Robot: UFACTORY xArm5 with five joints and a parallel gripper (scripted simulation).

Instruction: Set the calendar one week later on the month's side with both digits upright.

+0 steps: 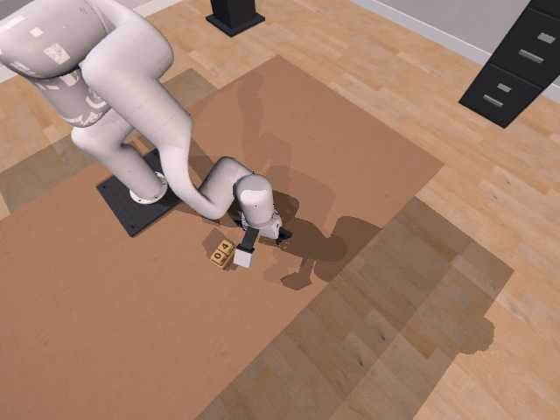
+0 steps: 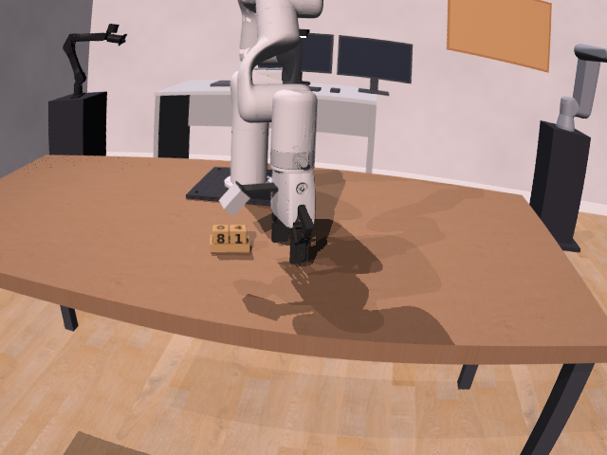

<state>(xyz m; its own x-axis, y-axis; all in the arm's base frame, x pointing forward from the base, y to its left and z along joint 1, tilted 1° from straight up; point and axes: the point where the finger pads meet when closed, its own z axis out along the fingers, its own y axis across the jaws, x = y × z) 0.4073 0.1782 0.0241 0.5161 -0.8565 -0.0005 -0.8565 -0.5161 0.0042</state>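
The wooden calendar tray (image 2: pixel 229 246) lies flat on the table with two cubes side by side in it. In the exterior view the left cube (image 2: pixel 220 238) shows 8 and the right cube (image 2: pixel 238 238) shows 1. Their tops show 0 and 4, which the top view also shows on the tray (image 1: pixel 228 257). I cannot read a month's name. My gripper (image 2: pixel 300 246) points down, open and empty, with its tips just above the table, a short way to the right of the tray and apart from it. In the top view the wrist hides most of the gripper (image 1: pixel 277 237).
A white box on a black bracket (image 2: pixel 233 200) (image 1: pixel 243 257) sticks out from the wrist and hangs above the tray's right end. The arm's black base plate (image 1: pixel 136 199) lies behind the tray. The table's front edge is well in front of it.
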